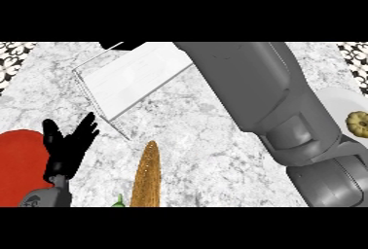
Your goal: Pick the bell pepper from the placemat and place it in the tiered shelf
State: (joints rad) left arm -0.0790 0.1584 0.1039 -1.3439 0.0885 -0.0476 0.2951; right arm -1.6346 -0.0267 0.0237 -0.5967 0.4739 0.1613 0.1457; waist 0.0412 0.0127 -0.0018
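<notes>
Left hand (68, 146) open, fingers up, resting lower left over the red placemat (18, 165). Right hand hidden at top edge beyond the forearm; fingers can't tell. Bell pepper just visible at the bottom edge, left of the corn cob. Judging: light, smooth, slippery; grip round body.

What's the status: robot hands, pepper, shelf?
Left robot hand open, resting over red placemat. Right robot hand out of sight; its forearm reaches to tiered shelf. Bell pepper just visible at the bottom edge, left of the corn cob. Corn cob lies mid-counter.
</notes>
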